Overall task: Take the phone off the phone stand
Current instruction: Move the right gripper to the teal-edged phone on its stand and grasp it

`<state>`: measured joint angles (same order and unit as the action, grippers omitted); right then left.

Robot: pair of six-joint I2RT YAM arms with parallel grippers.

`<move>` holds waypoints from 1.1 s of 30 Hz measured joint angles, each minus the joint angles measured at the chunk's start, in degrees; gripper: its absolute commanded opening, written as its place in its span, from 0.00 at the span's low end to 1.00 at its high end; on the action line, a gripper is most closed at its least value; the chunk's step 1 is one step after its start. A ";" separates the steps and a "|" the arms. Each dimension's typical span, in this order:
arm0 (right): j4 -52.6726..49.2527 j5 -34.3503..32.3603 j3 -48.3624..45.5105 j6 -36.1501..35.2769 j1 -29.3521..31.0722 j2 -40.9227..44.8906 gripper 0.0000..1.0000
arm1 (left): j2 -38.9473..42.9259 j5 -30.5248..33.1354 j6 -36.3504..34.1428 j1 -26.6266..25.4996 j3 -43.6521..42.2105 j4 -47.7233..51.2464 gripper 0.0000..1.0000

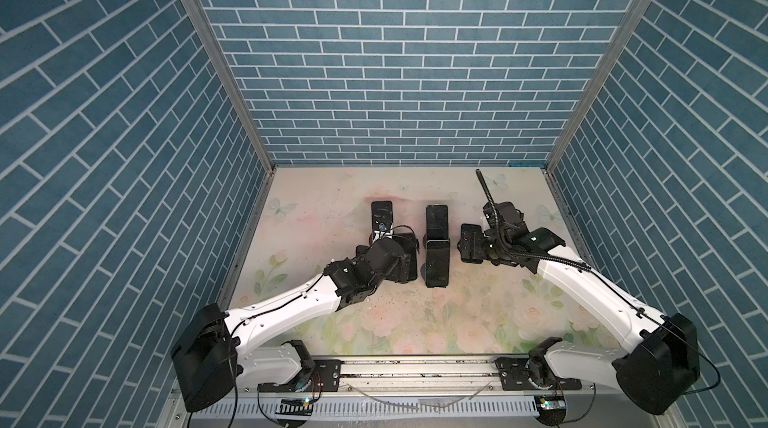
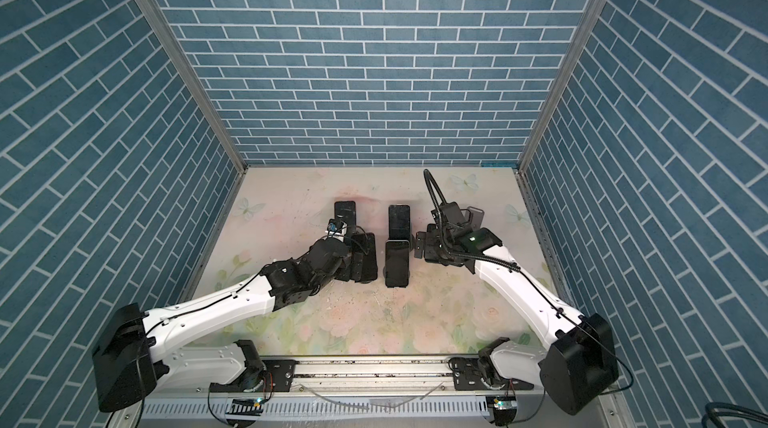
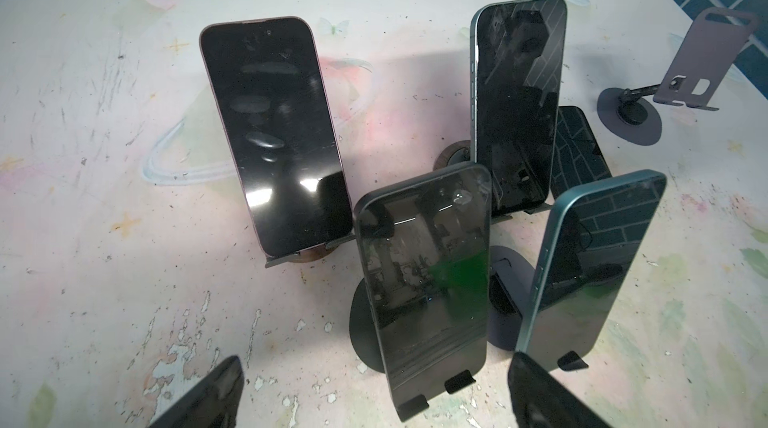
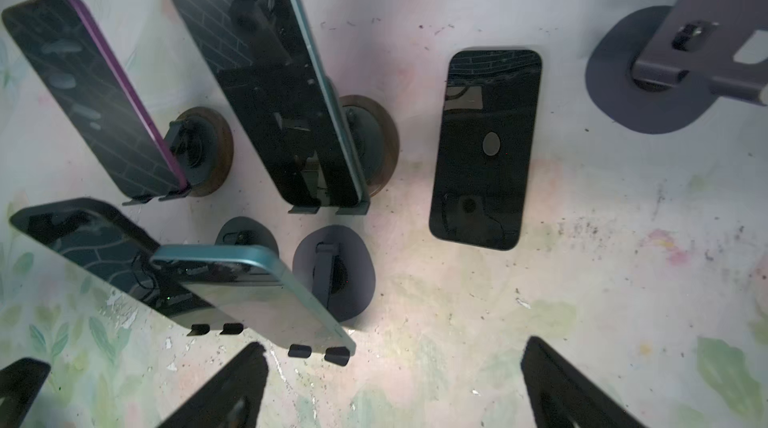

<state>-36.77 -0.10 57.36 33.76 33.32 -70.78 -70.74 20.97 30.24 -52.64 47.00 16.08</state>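
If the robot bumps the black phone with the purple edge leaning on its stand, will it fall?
Probably it would tip: the black phone with the purple edge only leans back on two small stand lips. Its glossy, smudged glass likely feels slippery. It looks stiff, so should lift whole.

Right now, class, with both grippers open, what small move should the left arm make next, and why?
Probably ease the left gripper forward until its open jaws flank the near dark-framed black phone on its dark round-based metal stand. That phone stands just ahead, in line with the jaws' gap, nothing is gripped yet, and the teal-edged phone beside it leaves little side room.
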 measured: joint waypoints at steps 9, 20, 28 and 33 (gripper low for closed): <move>0.87 -4.59 0.22 2.36 10.27 -4.92 0.98 | 2.91 0.74 -0.20 -0.26 -0.28 -0.15 1.00; 1.29 -9.40 3.65 4.37 16.59 -10.73 0.99 | 10.14 3.34 -0.20 -0.26 -4.94 -0.07 1.00; 1.84 -12.74 4.81 5.53 18.82 -14.99 0.99 | 12.52 4.35 -0.17 -0.26 -6.43 -0.31 1.00; 2.91 -14.43 5.05 6.93 20.15 -17.40 0.99 | 13.29 4.81 -0.17 -0.26 -8.02 -0.09 1.00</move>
<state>-33.87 -14.52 62.41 40.69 53.47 -88.18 -57.45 25.78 30.06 -52.90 38.98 15.99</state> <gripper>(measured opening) 0.987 0.996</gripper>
